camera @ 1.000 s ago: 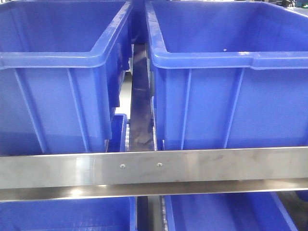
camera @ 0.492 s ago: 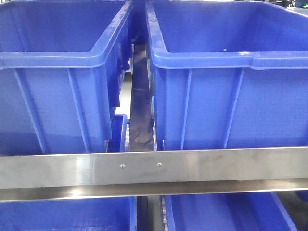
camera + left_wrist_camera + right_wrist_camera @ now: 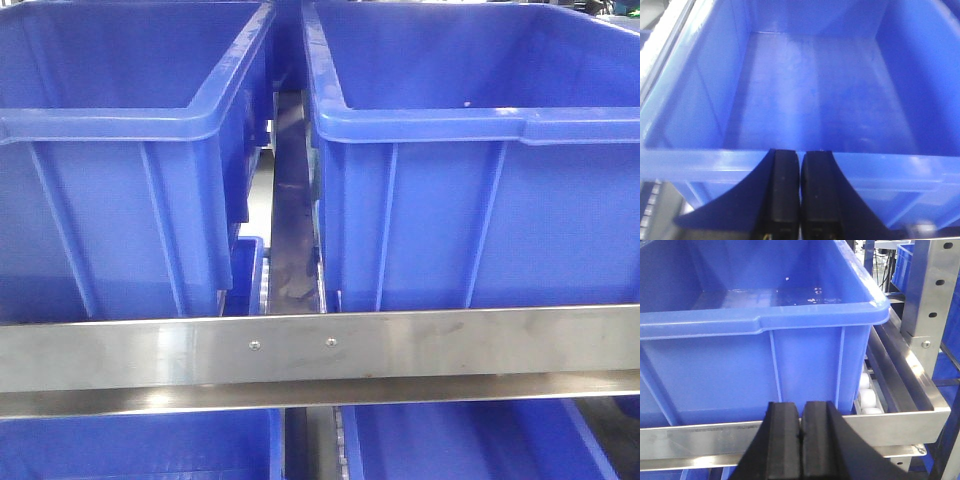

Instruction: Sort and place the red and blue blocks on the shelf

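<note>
No red or blue blocks show in any view. The shelf (image 3: 320, 350) crosses the front view as a brushed steel rail with two small screws; its rail (image 3: 910, 417) and white rollers (image 3: 867, 397) also show in the right wrist view. My left gripper (image 3: 800, 155) is shut with nothing between its black fingers, hanging just before the near rim of a blue bin (image 3: 690, 160) whose floor is bare. My right gripper (image 3: 801, 407) is shut and empty too, in front of the shelf rail below another blue bin (image 3: 790, 315).
Two large blue bins (image 3: 110, 120) (image 3: 480, 130) stand side by side on the upper tier with a narrow gap (image 3: 292, 230) between them. More blue bins (image 3: 450, 440) sit on the tier below. A perforated steel upright (image 3: 932, 290) rises at the right.
</note>
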Tool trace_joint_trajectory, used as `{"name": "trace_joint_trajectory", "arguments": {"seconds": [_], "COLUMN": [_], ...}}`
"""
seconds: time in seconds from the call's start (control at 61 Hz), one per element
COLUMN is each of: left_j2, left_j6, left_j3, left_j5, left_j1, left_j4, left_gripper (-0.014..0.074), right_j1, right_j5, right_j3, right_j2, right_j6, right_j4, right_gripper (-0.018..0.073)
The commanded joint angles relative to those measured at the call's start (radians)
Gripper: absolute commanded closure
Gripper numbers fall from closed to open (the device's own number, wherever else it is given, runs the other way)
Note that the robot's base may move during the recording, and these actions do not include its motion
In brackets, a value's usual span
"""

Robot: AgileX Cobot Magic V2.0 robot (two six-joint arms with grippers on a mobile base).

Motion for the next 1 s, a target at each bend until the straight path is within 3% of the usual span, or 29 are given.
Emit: {"name": "trace_joint_trajectory", "arguments": {"seconds": [0.0, 0.361, 0.984], "left_j2": [-0.052, -0.368, -0.577], "left_j6": [-0.006, -0.006, -0.006], "left_j3": [0.016, 0.308, 0.427], "left_j5": [-0.086, -0.236, -0.200], "left_j1": [-0.005, 0.008, 0.030], "left_j4": [-0.014, -0.034, -0.060], "left_gripper": [0.0465, 0.0465, 0.0465], "right_j1": [-0.006, -0.006, -0.006], "right_j5": [-0.083, -0.083, -0.083], "right_j3": [-0.020, -0.020, -0.020], "right_j2": [-0.019, -0.019, -0.019], "right_j6": [-0.001, -0.001, -0.001], "right_j4": [0.001, 0.001, 0.001], "right_gripper": [0.0513, 0.0513, 0.0513]}}
